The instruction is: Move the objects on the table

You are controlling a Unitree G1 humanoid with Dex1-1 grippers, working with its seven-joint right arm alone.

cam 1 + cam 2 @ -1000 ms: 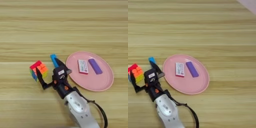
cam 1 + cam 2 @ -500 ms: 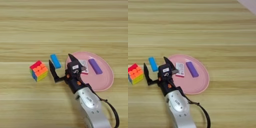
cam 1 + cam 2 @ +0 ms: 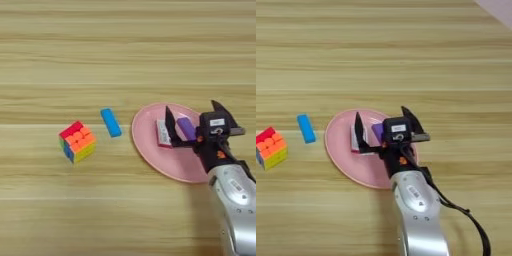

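Observation:
A multicoloured puzzle cube (image 3: 77, 141) sits on the table at the left, with a small bright-blue block (image 3: 111, 122) lying just to its right. Right of that lies the round pink plate (image 3: 159, 161), which holds a white and red slab (image 3: 162, 133) and a purple block (image 3: 186, 128). My right gripper (image 3: 194, 118) hovers over the plate, open. One black finger (image 3: 170, 126) stands by the white slab and the other (image 3: 220, 108) over the plate's right side. The purple block shows between them.
The silver forearm (image 3: 415, 210) comes up from the bottom edge and covers the plate's near right rim. Bare wood-grain table (image 3: 125, 50) spreads across the far half and the near left.
My gripper has swung right from beside the cube, past the blue block, to above the plate. The cube, the blue block and the plate stay where they were.

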